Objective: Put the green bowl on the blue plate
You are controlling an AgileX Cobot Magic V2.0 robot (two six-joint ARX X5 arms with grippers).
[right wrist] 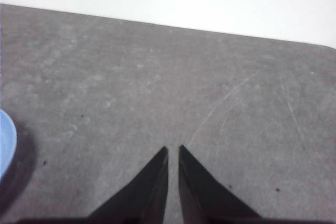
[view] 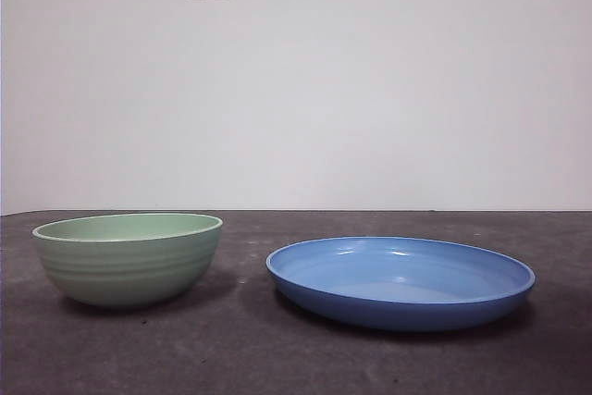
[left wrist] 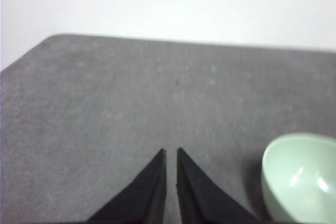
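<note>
— Item one, green bowl point(view: 128, 258): upright on the dark table point(view: 231, 349), near the blue plate point(view: 400, 281) but apart from it, untouched. Risk?

— A thin sloping rim; my narrow tips could slip and tip it, or I set it down off-centre on that raised plate edge

— Item two, your pincers?

— Left gripper point(left wrist: 171, 152): nearly closed, empty, above bare table beside the bowl. Right gripper point(right wrist: 173, 149): likewise, plate edge at its side

One green bowl point(view: 128, 258) — one blue plate point(view: 400, 281) — two grippers
</note>
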